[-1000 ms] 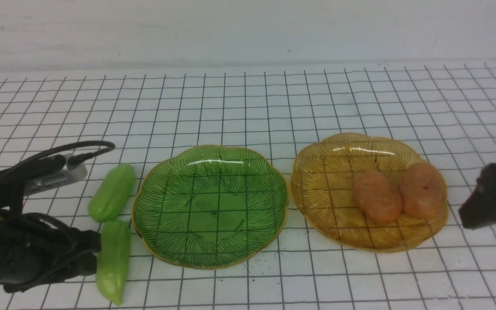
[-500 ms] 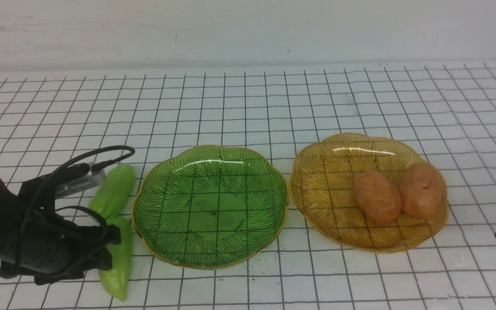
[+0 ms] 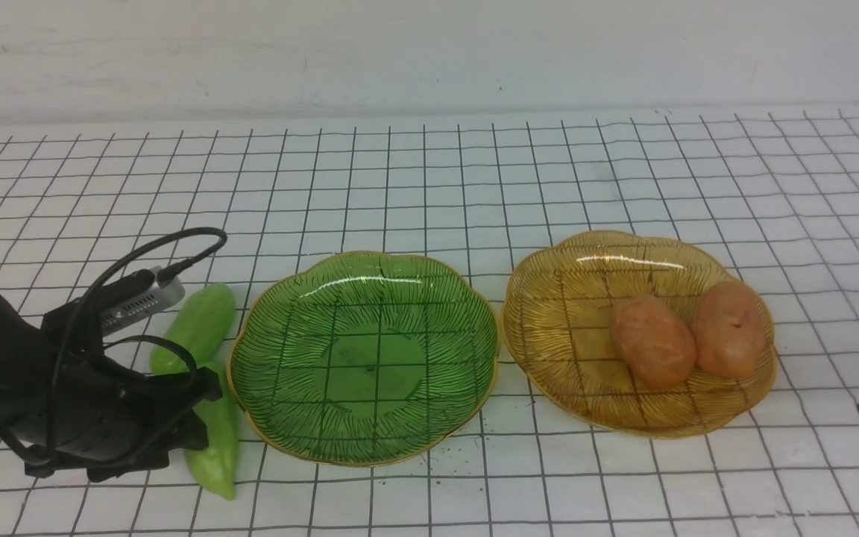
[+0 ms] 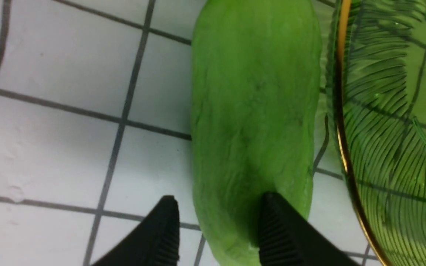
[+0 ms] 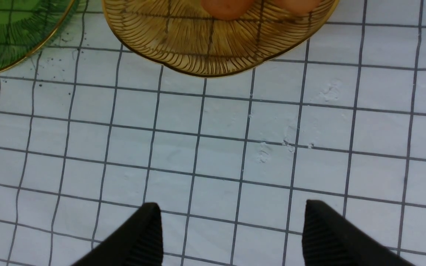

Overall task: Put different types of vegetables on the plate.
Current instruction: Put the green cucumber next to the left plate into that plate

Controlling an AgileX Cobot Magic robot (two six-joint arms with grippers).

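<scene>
Left wrist view has the left pincer [image 4: 218, 195] spread about the near end of one green gourd [image 4: 253, 111], one finger beside it, one overlapping it, not yet clamped; the gourd lies on the worktop [image 4: 50, 147] just beside the green plate [image 4: 383, 111], likely its destination. Both potatoes [image 3: 653, 339] sit in the amber plate [image 3: 556, 328], so the right pincer [image 5: 231, 207] hangs spread and empty over bare worktop nearby, seemingly finished.
</scene>
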